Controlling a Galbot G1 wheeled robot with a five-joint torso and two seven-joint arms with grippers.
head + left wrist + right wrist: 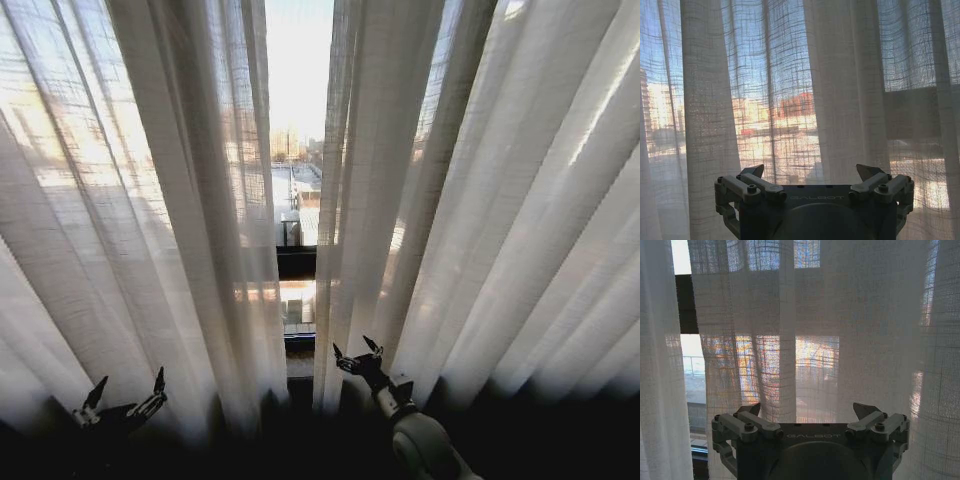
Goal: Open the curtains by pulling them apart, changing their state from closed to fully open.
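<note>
Bright daylight and city rooftops show through a narrow gap between the curtains (180, 200), which hang before me as two sheer pleated panels, barely parted. My left end effector (125, 395) sits low in front of the left panel, fingers spread, holding nothing. My right end effector (357, 357) is spread too, just at the right panel's inner edge. I judge the pull not yet begun; next each needs a fold to pinch.
</note>
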